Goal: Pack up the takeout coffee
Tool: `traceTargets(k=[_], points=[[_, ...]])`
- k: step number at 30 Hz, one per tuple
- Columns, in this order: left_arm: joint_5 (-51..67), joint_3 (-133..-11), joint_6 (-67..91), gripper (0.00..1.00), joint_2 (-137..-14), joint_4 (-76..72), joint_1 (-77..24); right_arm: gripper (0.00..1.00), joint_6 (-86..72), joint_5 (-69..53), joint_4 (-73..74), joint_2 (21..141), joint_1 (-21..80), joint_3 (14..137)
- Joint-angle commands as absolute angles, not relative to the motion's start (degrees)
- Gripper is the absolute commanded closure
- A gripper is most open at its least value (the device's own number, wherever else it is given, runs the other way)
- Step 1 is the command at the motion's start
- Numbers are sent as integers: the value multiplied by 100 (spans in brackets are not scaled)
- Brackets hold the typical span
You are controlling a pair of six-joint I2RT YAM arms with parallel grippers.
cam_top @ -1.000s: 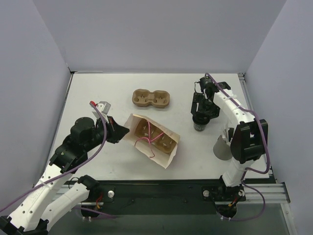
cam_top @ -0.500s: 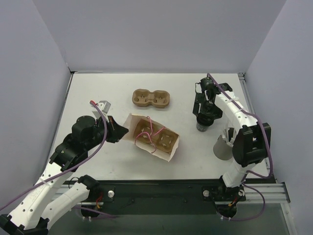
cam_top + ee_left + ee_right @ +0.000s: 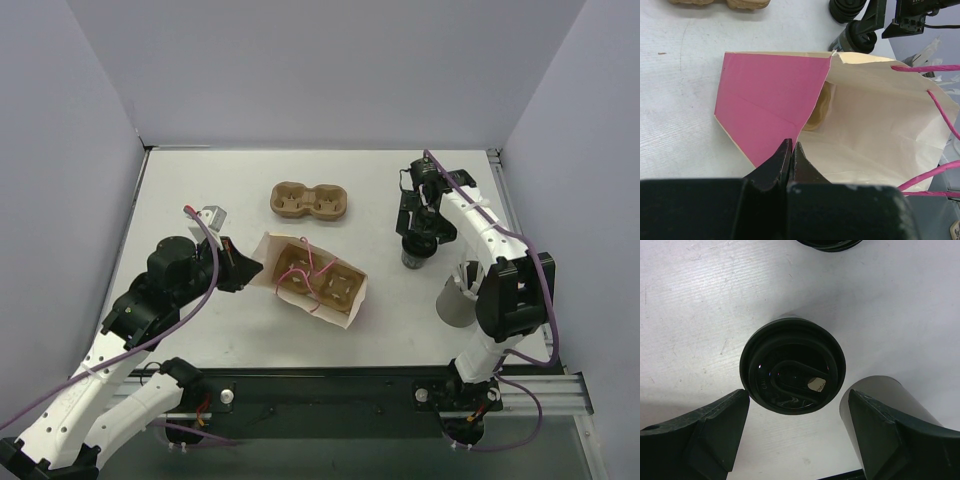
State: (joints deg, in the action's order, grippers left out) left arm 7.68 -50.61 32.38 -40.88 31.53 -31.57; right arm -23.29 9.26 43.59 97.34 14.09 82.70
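Observation:
A black takeout cup with a black lid [image 3: 792, 372] stands on the table at the right [image 3: 412, 259]. My right gripper [image 3: 798, 394] is open just above it, one finger [image 3: 715, 430] on each side of the lid, not touching. My left gripper [image 3: 791, 150] is shut on the rim of a paper bag [image 3: 875, 135], pink outside and cream inside, holding its mouth open. In the top view the bag [image 3: 345, 312] lies mid-table with a brown pulp tray [image 3: 318, 279] inside. The left gripper [image 3: 246, 268] is at the bag's left edge.
A second brown pulp tray [image 3: 310, 200] lies behind the bag. A taller grey cylinder [image 3: 455, 302] stands just right of the cup, close to my right finger [image 3: 875, 390]. A stack of black lids [image 3: 830, 244] sits beyond the cup. Walls enclose the table.
The left gripper pulled the bag slightly, so its far end drew in. The right gripper shifted a little to sit over the cup. Almost nothing moved in the last half second.

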Motion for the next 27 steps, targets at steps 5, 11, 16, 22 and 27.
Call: traceTargets(k=[5, 11, 16, 22, 27], points=[[721, -5388, 3252, 100, -4034, 3111, -3182, 18, -2232, 1011, 4456, 9905, 1415, 8227], [686, -5405, 3208, 100, -4043, 3129, -3182, 20, -2215, 1011, 4368, 9975, 1415, 8130], [668, -5423, 3182, 100, -4043, 3164, -3182, 27, -2171, 941, 4280, 10046, 1415, 8112], [633, -5467, 3182, 100, -4061, 3182, -3182, 36, -2022, 835, 4166, 10037, 1371, 8060], [607, -5581, 3208, 100, -4166, 3208, -3182, 42, -1811, 844, 4166, 9836, 1362, 8095]])
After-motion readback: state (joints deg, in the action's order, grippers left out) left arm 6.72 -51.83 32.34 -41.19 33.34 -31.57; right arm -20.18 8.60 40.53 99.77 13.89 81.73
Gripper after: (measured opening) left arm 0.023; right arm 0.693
